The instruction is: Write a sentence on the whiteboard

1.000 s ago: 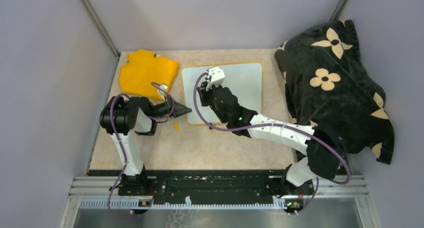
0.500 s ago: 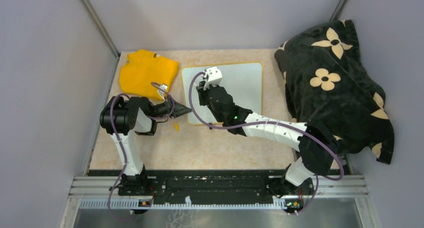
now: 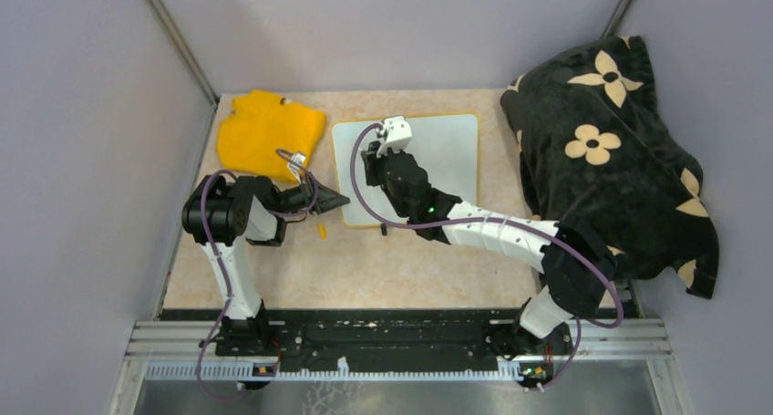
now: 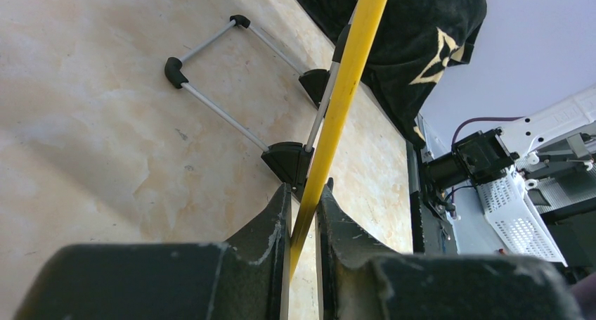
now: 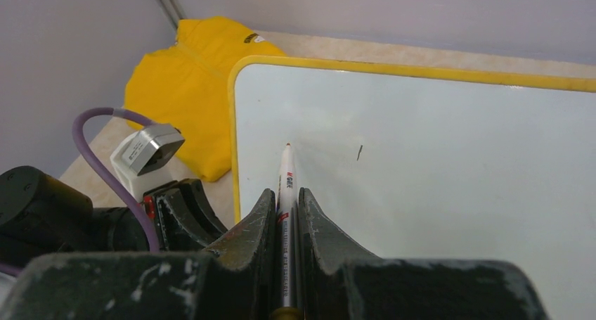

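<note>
Propped up near the top middle of the top view, the whiteboard (image 3: 447,160) sits on the tan table (image 3: 365,269), and its thin yellow rim (image 5: 422,70) runs round the white face. The yellow cloth (image 3: 269,132) is bunched up just to its left. The big black blanket with pale flowers (image 3: 611,150) fills the right side.

The right arm reaches from the lower right up over the board's left half. In the right wrist view, the right gripper (image 5: 285,193) has its two dark fingers squeezed close together on a thin white pen (image 5: 287,169). The pen pokes out past the fingers and points up the frame, with its tip over the white face near the left rim (I cannot tell if the tip is touching the board). A tiny dark tick (image 5: 359,152) shows on the white a little to the right of the tip.

The left arm is bent on the left of the top view, and its tip is at the board's lower left edge. In the left wrist view, the left gripper (image 4: 306,193) has only a thin slit between its fingers, and the board's yellow edge runs right through that slit, so it is pinching the board. Beside it a black foot (image 4: 288,160) and a thin wire stand (image 4: 211,112) rest on the table.

A small orange bit (image 3: 321,230) lies on the table below the left gripper.
</note>
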Robot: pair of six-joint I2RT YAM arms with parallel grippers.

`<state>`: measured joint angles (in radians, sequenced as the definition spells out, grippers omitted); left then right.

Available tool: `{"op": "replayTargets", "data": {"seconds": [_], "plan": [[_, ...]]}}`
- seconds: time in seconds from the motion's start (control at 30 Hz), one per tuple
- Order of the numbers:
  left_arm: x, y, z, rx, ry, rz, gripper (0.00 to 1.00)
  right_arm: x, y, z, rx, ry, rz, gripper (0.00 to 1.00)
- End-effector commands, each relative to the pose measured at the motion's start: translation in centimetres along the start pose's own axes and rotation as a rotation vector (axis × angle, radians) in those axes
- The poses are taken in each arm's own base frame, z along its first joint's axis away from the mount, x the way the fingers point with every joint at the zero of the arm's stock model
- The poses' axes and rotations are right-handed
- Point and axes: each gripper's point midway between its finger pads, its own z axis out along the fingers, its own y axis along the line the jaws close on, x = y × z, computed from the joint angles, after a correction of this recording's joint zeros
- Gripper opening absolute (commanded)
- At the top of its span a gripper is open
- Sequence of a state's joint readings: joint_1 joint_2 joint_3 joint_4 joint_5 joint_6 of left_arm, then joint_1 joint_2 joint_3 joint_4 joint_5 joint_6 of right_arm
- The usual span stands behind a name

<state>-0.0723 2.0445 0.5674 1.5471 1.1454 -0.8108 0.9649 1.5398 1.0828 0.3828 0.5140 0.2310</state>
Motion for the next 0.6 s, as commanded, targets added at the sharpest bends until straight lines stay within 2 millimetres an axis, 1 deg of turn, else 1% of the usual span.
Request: {"op": "replayTargets", "data": {"seconds": [0.0, 0.13, 0.33, 0.57], "plan": [[-1.6, -1.2, 0.3, 0.065, -0.063, 0.200, 0.02, -2.7, 0.1, 1.2, 0.003, -0.076, 0.071, 0.00], [-1.6, -1.2, 0.3, 0.065, -0.063, 0.200, 0.00, -2.3, -0.4, 1.3, 0.011, -0.068, 0.079, 0.00], [-1.6, -1.2, 0.3, 0.065, -0.063, 0.201, 0.00, -1.5, -0.9, 1.3, 0.022, -0.048, 0.075, 0.00], [-1.6, -1.2, 0.3, 0.065, -0.064, 0.200, 0.00, -0.2, -1.5, 0.8, 0.035, -0.021, 0.066, 0.00]]}}
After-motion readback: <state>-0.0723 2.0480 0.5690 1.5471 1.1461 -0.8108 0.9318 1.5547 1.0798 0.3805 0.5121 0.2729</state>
